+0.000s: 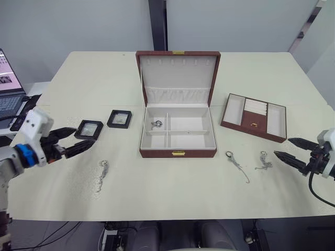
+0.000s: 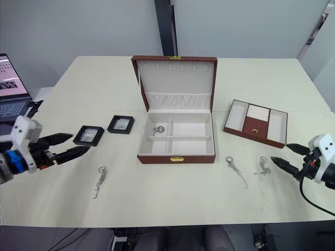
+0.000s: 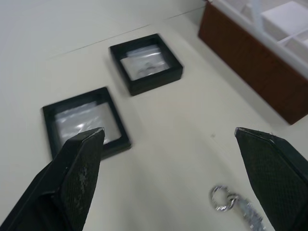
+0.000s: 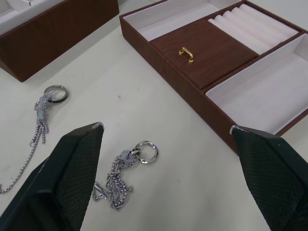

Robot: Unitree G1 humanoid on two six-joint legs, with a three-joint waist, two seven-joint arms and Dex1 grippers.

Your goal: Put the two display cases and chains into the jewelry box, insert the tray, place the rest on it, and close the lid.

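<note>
Loading step barely begun: jewelry box open on tabletop, 2 display cases left of it. Both claws released, empty (left claw nearest). Next: grasp nearer case.

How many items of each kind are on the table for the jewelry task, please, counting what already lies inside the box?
Display cases: 2
Chains on the table: 3
Small silver piece inside the jewelry box: 1
Jewelry box, lid open: 1
Tray: 1
Total: 8
</note>
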